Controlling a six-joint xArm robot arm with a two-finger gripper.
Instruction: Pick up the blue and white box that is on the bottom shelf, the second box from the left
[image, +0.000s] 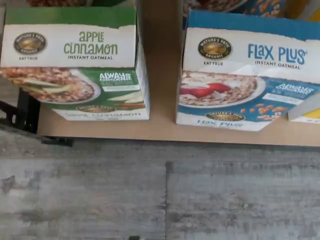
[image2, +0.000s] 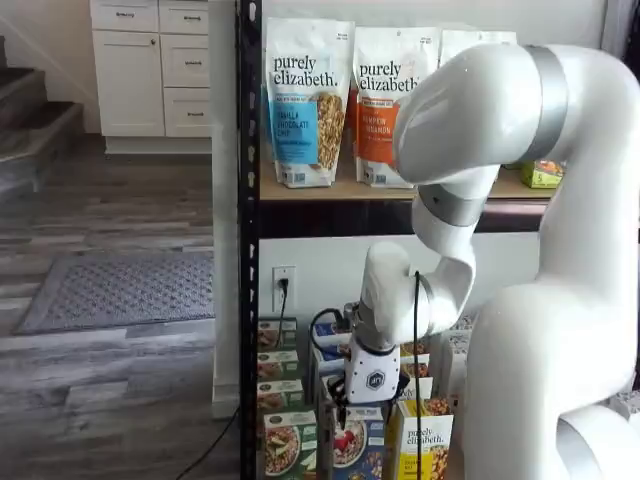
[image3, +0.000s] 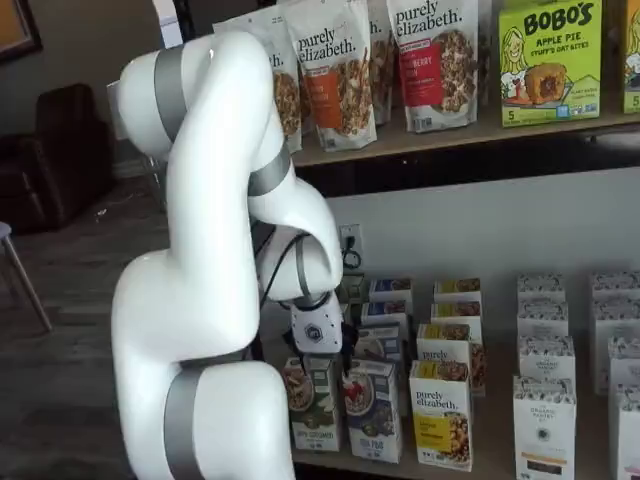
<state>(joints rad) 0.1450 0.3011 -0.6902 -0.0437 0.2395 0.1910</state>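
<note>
The blue and white box (image: 240, 80), labelled Flax Plus, stands upright on the bottom shelf (image: 162, 122), beside a green-and-white Apple Cinnamon carton (image: 75, 65). It shows in both shelf views (image2: 358, 448) (image3: 372, 410), at the front of its row. My gripper (image2: 368, 408) hangs just above and in front of the box's top, and it also shows in a shelf view (image3: 345, 366). Its black fingers are only partly seen, but there is a clear gap between them. Nothing is held.
A yellow purely elizabeth carton (image2: 425, 445) stands close on the box's other side. More cartons stand in rows behind. Black rack posts (image2: 247, 250) frame the shelf. Granola bags (image3: 330, 70) fill the level above. Grey plank floor (image: 160, 195) lies in front.
</note>
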